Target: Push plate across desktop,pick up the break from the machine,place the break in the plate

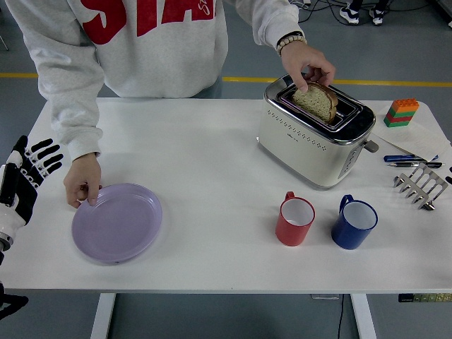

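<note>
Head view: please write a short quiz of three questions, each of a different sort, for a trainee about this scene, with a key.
1. True or false: the bread slice sits partly inside the toaster.
2. What touches the purple plate? A) the robot's left hand B) the person's hand C) the red mug
3. Fill in: the blue mug stands to the ____ of the red mug in the picture.

Key: 1 true; 2 B; 3 right.
</note>
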You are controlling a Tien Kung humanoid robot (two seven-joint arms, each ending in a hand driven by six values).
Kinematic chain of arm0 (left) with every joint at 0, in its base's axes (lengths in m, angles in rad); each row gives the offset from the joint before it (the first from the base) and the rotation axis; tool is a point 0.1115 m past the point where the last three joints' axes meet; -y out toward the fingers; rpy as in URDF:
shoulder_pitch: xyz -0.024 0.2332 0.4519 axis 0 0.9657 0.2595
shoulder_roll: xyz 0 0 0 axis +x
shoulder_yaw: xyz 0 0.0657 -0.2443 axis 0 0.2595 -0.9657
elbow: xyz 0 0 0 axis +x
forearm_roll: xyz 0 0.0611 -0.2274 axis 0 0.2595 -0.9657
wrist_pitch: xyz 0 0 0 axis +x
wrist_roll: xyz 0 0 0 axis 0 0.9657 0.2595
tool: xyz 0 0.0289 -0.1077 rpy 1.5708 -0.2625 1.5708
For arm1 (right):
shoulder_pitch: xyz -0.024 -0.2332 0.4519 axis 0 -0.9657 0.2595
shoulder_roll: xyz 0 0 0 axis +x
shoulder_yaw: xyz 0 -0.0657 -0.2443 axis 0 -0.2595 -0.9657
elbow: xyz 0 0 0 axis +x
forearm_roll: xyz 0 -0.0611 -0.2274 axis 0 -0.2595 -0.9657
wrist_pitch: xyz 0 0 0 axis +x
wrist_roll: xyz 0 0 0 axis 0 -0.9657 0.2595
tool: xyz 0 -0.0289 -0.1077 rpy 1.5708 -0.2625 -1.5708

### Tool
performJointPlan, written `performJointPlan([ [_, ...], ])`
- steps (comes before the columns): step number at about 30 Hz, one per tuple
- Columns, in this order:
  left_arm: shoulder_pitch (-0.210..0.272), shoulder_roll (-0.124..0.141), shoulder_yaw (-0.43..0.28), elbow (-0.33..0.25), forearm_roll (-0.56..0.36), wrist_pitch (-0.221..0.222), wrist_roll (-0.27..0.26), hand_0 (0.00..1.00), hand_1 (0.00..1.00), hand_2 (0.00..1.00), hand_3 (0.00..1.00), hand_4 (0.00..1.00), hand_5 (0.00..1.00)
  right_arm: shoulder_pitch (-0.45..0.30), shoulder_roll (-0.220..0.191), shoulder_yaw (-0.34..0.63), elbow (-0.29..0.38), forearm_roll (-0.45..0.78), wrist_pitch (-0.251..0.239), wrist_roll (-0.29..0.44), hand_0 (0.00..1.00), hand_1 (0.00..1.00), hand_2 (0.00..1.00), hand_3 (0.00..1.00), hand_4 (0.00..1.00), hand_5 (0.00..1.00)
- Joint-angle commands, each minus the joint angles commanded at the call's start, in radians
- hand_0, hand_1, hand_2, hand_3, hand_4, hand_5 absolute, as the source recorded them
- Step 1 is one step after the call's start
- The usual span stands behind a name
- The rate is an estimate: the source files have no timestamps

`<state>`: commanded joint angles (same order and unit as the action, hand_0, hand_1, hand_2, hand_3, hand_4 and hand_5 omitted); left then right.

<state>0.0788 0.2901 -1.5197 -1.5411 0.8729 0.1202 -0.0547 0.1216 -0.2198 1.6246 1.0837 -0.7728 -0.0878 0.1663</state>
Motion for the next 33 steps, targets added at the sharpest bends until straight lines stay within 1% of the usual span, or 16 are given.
performJointPlan([
  [8, 0.006, -0.003, -0.007, -0.001, -0.003, 0.003, -0.006, 0.784, 0.75, 0.753, 0.689, 0.656, 0.969, 0.005, 0.002, 0.001, 0.0, 0.0, 0.0, 0.0, 0.713, 0.677, 0.679, 0.622, 0.509, 0.413],
  [10, 0.011, -0.003, -0.01, 0.002, -0.001, 0.009, -0.012, 0.784, 0.75, 0.753, 0.689, 0.656, 0.969, 0.006, 0.002, 0.001, 0.0, -0.001, 0.0, 0.0, 0.713, 0.677, 0.679, 0.622, 0.509, 0.413],
  [15, 0.022, -0.006, -0.02, 0.015, 0.043, 0.036, -0.032, 0.783, 0.757, 0.756, 0.689, 0.652, 0.971, 0.006, 0.002, 0.002, 0.0, 0.0, 0.0, 0.0, 0.715, 0.677, 0.68, 0.622, 0.509, 0.414],
  [17, 0.022, -0.008, -0.016, 0.038, 0.037, 0.077, -0.072, 0.783, 0.757, 0.756, 0.689, 0.652, 0.971, 0.006, 0.003, 0.004, -0.001, 0.0, 0.0, 0.0, 0.715, 0.677, 0.68, 0.622, 0.509, 0.414],
  [18, 0.021, -0.009, -0.013, 0.053, 0.027, 0.095, -0.095, 0.785, 0.806, 0.799, 0.706, 0.615, 0.998, 0.006, 0.003, 0.005, -0.001, 0.0, 0.0, 0.0, 0.714, 0.677, 0.679, 0.622, 0.509, 0.415],
  [21, 0.014, -0.007, -0.004, 0.093, 0.015, 0.125, -0.151, 0.785, 0.806, 0.799, 0.706, 0.615, 0.998, 0.006, 0.005, 0.005, -0.001, -0.001, 0.0, -0.001, 0.714, 0.677, 0.679, 0.622, 0.509, 0.415],
  [22, 0.01, -0.005, 0.002, 0.108, 0.025, 0.133, -0.169, 0.785, 0.806, 0.799, 0.706, 0.615, 0.998, 0.006, 0.005, 0.004, -0.001, -0.001, 0.0, -0.001, 0.714, 0.677, 0.679, 0.622, 0.509, 0.415],
  [23, 0.006, -0.002, 0.007, 0.13, 0.038, 0.141, -0.198, 0.785, 0.806, 0.799, 0.706, 0.615, 0.998, 0.006, 0.006, 0.003, -0.001, -0.001, 0.0, -0.001, 0.714, 0.677, 0.679, 0.622, 0.509, 0.415],
  [24, 0.002, 0.004, 0.023, 0.158, 0.04, 0.148, -0.233, 0.805, 0.836, 0.829, 0.768, 0.428, 0.998, 0.006, 0.006, 0.002, -0.001, -0.001, 0.0, -0.001, 0.714, 0.677, 0.679, 0.622, 0.509, 0.414],
  [26, -0.007, 0.011, 0.05, 0.207, 0.033, 0.154, -0.296, 0.805, 0.836, 0.829, 0.768, 0.428, 0.998, 0.006, 0.007, 0.001, -0.001, -0.001, 0.001, -0.001, 0.714, 0.677, 0.679, 0.622, 0.509, 0.414],
  [29, -0.025, 0.021, 0.098, 0.278, 0.05, 0.153, -0.377, 0.805, 0.836, 0.829, 0.768, 0.428, 0.998, 0.006, 0.007, -0.002, -0.002, 0.0, 0.0, -0.001, 0.714, 0.677, 0.679, 0.622, 0.509, 0.414],
  [30, -0.028, 0.023, 0.107, 0.291, 0.052, 0.153, -0.391, 0.845, 0.863, 0.888, 0.854, 0.387, 0.998, 0.006, 0.007, -0.002, -0.002, 0.0, 0.0, -0.001, 0.714, 0.677, 0.679, 0.622, 0.509, 0.415],
  [32, -0.045, 0.027, 0.146, 0.341, 0.046, 0.151, -0.438, 0.845, 0.863, 0.888, 0.854, 0.387, 0.998, 0.007, 0.008, -0.002, -0.003, 0.001, 0.0, -0.001, 0.714, 0.677, 0.679, 0.622, 0.509, 0.415],
  [33, -0.048, 0.027, 0.154, 0.354, 0.043, 0.151, -0.448, 0.845, 0.863, 0.888, 0.854, 0.387, 0.998, 0.007, 0.008, -0.003, -0.003, 0.001, 0.0, -0.001, 0.714, 0.677, 0.679, 0.622, 0.509, 0.415],
])
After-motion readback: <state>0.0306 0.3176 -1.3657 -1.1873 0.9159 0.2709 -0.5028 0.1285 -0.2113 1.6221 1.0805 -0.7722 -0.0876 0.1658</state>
